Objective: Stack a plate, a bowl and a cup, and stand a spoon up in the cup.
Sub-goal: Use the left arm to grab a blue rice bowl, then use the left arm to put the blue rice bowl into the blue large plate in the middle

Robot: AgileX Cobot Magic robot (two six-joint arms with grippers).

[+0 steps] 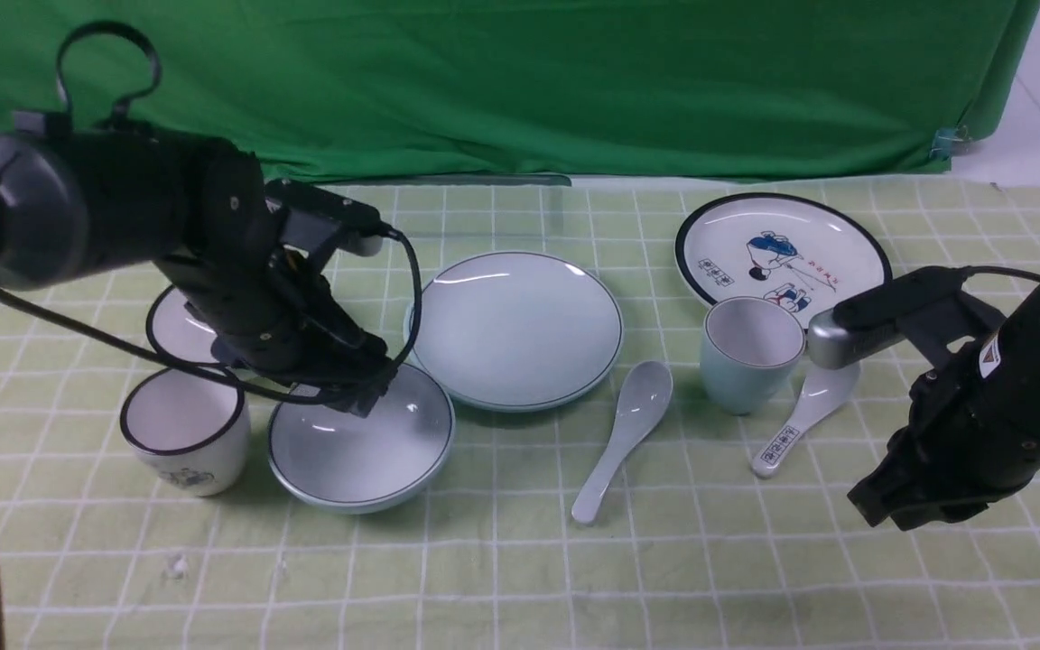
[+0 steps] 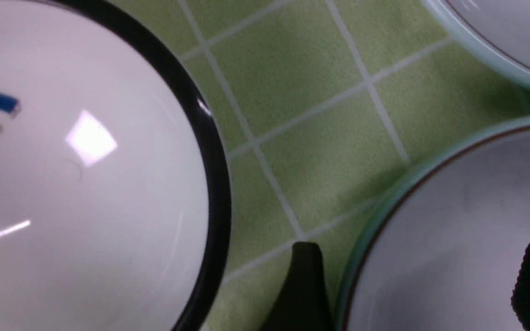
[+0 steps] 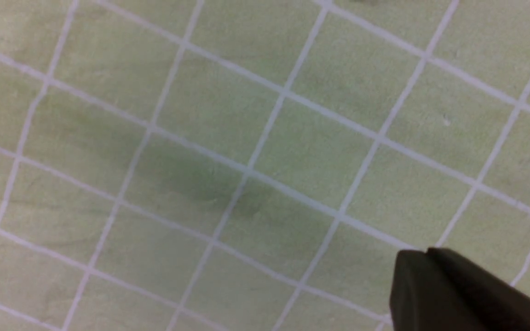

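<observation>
Straddling the far-left rim of the bowl point(image 1: 366, 451), the left claw point(image 1: 366, 395) stands spread: one finger point(image 2: 306, 285) outside the wall, the other inside, neither yet pinching.

Judgement: the step in hand is lifting the bowl onto the plate point(image 1: 515, 329), which lies just far and right of it.

Recommended: seat the rim deep between the fingers before closing. Lift straight up to clear the plate's edge, keep the bowl level, and stay wide of the black-rimmed cup point(image 1: 184, 433) at near left.

Left arm reaches in low from the left, wrist pitched steeply down. Right claw point(image 1: 886, 507) is pressed together, empty, hovering over bare cloth point(image 1: 484, 578) at near right. The cup point(image 1: 746, 357) and spoon point(image 1: 624, 438) sit untouched right of the plate.
</observation>
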